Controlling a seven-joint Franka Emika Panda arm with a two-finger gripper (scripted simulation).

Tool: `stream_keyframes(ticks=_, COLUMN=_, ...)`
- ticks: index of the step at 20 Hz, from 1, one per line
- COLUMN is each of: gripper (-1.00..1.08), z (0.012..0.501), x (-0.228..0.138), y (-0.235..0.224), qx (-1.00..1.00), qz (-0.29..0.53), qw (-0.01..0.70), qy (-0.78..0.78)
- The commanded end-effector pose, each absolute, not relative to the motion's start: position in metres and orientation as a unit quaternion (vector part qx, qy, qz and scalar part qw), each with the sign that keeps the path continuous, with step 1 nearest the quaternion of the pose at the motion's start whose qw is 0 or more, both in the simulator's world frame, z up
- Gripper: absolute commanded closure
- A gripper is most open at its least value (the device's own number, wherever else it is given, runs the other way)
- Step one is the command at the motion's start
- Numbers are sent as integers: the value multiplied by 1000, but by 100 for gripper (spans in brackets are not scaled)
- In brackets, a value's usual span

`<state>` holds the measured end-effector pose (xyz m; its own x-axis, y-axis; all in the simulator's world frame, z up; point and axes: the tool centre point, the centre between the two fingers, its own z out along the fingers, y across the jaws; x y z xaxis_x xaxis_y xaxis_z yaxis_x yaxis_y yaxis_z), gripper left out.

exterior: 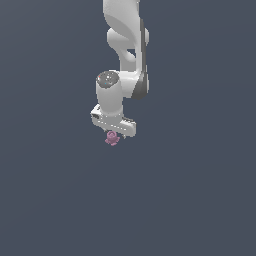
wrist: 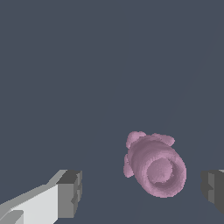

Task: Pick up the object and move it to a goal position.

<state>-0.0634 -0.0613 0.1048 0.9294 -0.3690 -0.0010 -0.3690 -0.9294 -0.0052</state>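
Observation:
The object (exterior: pixel 112 139) is a small pinkish-purple lumpy blob with knobby bumps, directly under the white hand of the arm in the exterior view. In the wrist view the object (wrist: pixel 155 164) lies between the two fingers, nearer the dark-tipped finger (wrist: pixel 213 190) at one edge than the other finger (wrist: pixel 70 192). Gaps show on both sides, so neither finger touches it. My gripper (exterior: pixel 113 131) is open, and it straddles the object in the wrist view (wrist: pixel 142 191). I cannot tell whether the object rests on a surface.
The surroundings are a plain dark grey-blue ground (exterior: pixel 200 200) with no other objects, edges or goal marker in view. The arm's white links (exterior: pixel 125 40) rise above the gripper.

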Motion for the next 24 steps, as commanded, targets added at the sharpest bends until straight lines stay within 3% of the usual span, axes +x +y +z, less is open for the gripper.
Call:
stream_keyframes(ticks=1, gripper=-92, z=98, x=-74, y=-71, qx=-977, qz=0, qw=2, qy=215)
stream_keyframes(ticks=14, gripper=-92, z=85, x=-88, y=-83, qx=-969, qz=0, qw=0, qy=246)
stream_keyframes(ticks=24, gripper=-92, z=44, x=-90, y=-84, qx=-969, qz=0, qw=0, qy=249)
